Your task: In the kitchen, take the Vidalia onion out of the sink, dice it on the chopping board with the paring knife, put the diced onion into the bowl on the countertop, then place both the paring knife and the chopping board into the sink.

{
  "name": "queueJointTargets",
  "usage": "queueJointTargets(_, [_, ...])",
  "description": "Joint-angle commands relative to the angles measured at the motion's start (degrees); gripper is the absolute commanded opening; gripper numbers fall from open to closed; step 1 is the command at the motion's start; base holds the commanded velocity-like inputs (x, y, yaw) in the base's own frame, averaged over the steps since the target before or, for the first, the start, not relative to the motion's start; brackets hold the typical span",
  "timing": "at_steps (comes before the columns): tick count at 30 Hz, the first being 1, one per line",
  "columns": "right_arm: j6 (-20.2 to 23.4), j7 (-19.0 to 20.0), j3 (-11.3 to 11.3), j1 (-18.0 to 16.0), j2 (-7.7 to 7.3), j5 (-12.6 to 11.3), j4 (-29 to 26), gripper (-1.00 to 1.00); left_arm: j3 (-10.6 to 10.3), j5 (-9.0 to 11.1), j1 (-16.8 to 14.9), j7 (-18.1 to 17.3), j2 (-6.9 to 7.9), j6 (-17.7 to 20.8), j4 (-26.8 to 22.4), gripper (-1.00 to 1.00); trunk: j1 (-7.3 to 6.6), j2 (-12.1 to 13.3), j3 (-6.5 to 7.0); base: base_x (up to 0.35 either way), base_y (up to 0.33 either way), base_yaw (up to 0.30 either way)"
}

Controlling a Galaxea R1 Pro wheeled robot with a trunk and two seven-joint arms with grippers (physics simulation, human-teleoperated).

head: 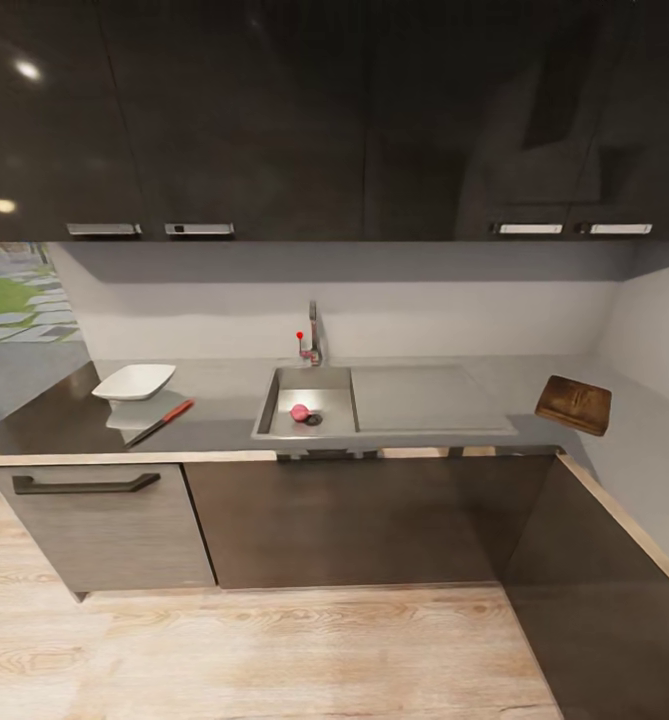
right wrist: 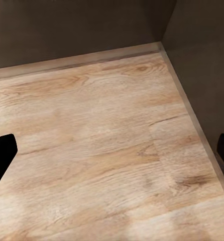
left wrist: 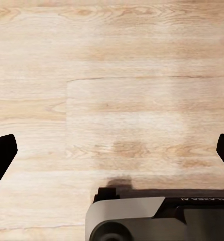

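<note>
In the head view the pinkish-red Vidalia onion (head: 300, 412) lies in the steel sink (head: 274, 392), beside the round drain. A white bowl (head: 134, 381) rests on the grey countertop (head: 224, 425) at the left, with the red-handled paring knife (head: 160, 423) just in front of it. The brown chopping board (head: 574, 404) lies on the counter's right wing. My left gripper (left wrist: 112, 150) is open over the wooden floor, its fingertips (left wrist: 1, 153) wide apart. My right gripper (right wrist: 112, 150) is open too, above floor near the cabinet corner.
A chrome faucet (head: 314, 335) with a red knob stands behind the basin, and a flat drainboard (head: 424, 398) extends to its right. Dark cabinets (head: 354, 520) run below the counter and turn along the right. Part of my base (left wrist: 157, 218) appears under the left wrist.
</note>
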Motion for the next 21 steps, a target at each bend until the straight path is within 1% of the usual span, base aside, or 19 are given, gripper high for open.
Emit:
queueJointTargets(1, [-0.2, 0.0, -0.1, 0.0, 0.05, -0.1, 0.0, 1.0, 0.0, 0.0, 0.0, 0.0, 0.01, -0.1, -0.1, 1.0, -0.21, 0.3, 0.11, 0.0, 0.0, 0.0])
queueJointTargets(21, [-0.2, 0.0, -0.1, 0.0, 0.05, -0.1, 0.0, 1.0, 0.0, 0.0, 0.0, 0.0, 0.0, -0.1, -0.1, 1.0, -4.6, 8.4, 3.7, 0.0, 0.0, 0.0])
